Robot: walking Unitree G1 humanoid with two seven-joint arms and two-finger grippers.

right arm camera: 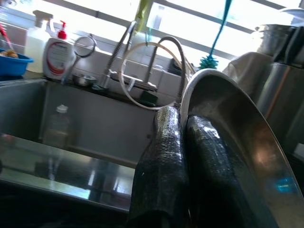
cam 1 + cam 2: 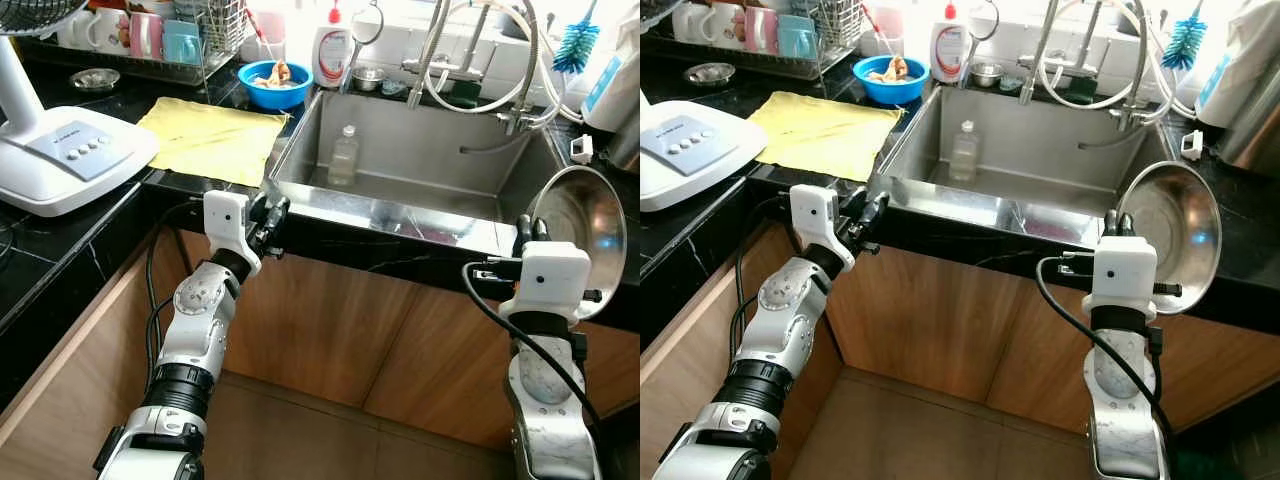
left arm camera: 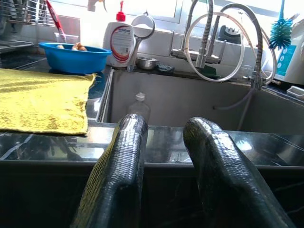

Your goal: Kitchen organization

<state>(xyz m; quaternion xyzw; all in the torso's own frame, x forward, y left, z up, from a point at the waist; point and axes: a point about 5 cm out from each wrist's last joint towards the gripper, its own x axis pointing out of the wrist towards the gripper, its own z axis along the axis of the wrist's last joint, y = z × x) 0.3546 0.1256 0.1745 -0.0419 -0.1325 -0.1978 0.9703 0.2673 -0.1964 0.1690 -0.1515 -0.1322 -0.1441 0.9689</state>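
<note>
left gripper [image 2: 272,218]: raised, fingers parted | right gripper [image 2: 531,230]: raised, fingers clamped

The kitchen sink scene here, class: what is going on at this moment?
A humanoid robot stands at a black stone counter facing a stainless steel sink. Its right gripper is shut on the rim of a round shiny steel bowl, held tilted on edge over the counter beside the sink. Its left gripper hovers open at the counter's front edge, holding nothing. A clear plastic bottle stands inside the sink.
</note>
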